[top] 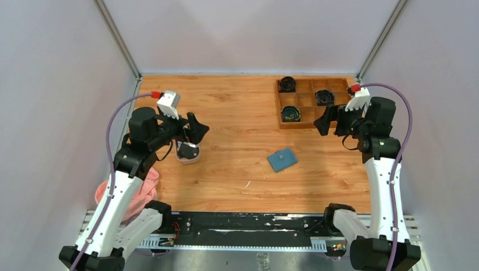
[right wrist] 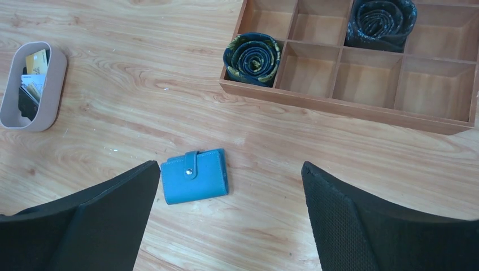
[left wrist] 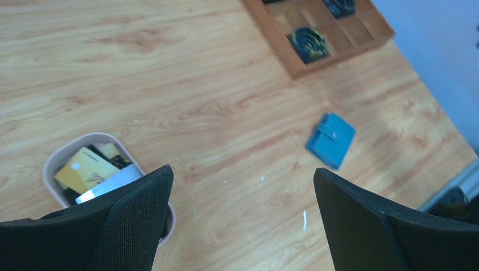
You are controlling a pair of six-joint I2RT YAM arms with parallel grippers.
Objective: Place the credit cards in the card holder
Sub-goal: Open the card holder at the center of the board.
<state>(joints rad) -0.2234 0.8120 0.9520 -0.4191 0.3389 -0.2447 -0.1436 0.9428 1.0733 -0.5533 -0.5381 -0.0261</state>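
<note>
We see the credit cards [left wrist: 85, 168] in the dish [left wrist: 49, 164] toward the left edge, almost under the left gripper [top: 192, 129], jaws spread. Card holder [top: 282, 160] lies closed mid-table, nearer the right gripper [top: 330, 119], also spread and empty.

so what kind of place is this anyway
Probably a robotics lab test booth: two robot arms bolted to a rail at a wooden table, plain walls closing it in, and staged props like the wallet and tray.
</note>
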